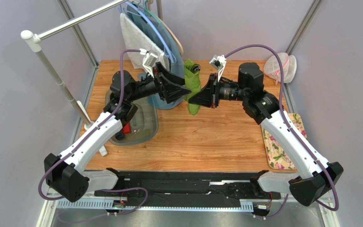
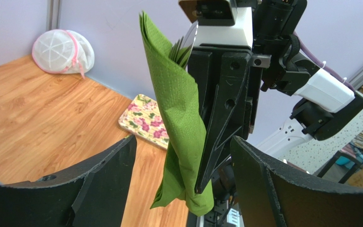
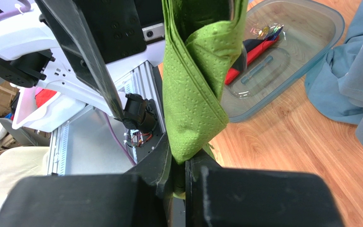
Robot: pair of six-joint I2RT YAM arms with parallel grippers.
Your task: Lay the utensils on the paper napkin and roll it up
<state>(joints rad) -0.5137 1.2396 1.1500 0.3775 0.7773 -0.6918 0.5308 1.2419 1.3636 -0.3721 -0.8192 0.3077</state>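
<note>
- Gripper on the right [image 3: 183, 176] was clamped shut on the lower part of the paper napkin [image 3: 190, 94], which was rolled and held upright in the air above the table [image 1: 207, 137]
- Utensils [image 2: 184, 45] poked from the roll's top
- Left gripper [image 2: 183, 142] stood wide open, fingers either side of the roll

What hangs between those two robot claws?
The rolled green paper napkin, clamped by the right gripper, with the left gripper open beside it; the left wrist view shows it.
</note>
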